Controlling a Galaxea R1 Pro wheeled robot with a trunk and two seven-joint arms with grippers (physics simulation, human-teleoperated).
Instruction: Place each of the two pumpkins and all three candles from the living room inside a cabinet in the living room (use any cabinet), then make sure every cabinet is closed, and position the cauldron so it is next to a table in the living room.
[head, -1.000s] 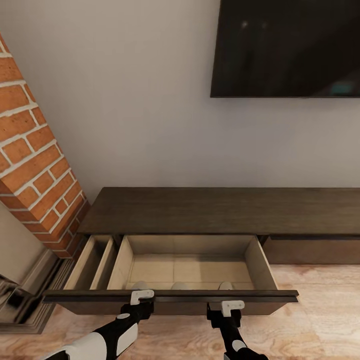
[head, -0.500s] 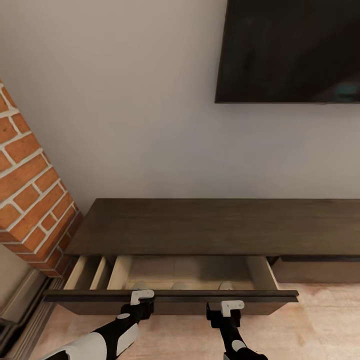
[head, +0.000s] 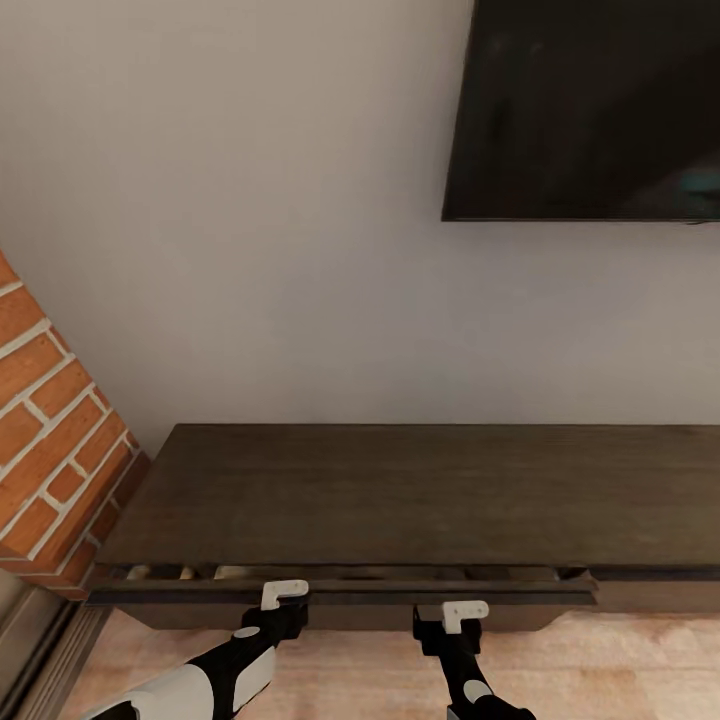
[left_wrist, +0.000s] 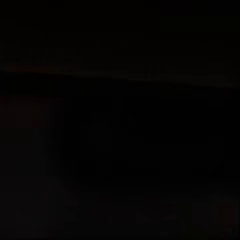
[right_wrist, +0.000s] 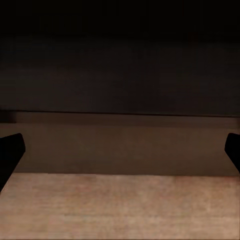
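The long dark-brown cabinet (head: 400, 495) stands against the wall. Its left drawer front (head: 340, 592) sits almost flush, with a thin pale gap above it. My left gripper (head: 283, 597) presses against that front; its wrist view is black and its jaws cannot be made out. My right gripper (head: 452, 612) is at the same front, further right. In the right wrist view its fingertips (right_wrist: 10, 152) stand far apart, open and empty, facing the dark cabinet front (right_wrist: 120, 75). The pumpkins, candles, cauldron and table are out of view.
A brick fireplace (head: 50, 450) juts out at the cabinet's left end. A black wall TV (head: 590, 110) hangs above the cabinet's right half. Light wood floor (head: 620, 670) runs in front of the cabinet, under my arms.
The drawer has slid from wide open to nearly shut, hiding its pale inside and the white things in it. The head view has moved closer to the wall with both grippers against the front.
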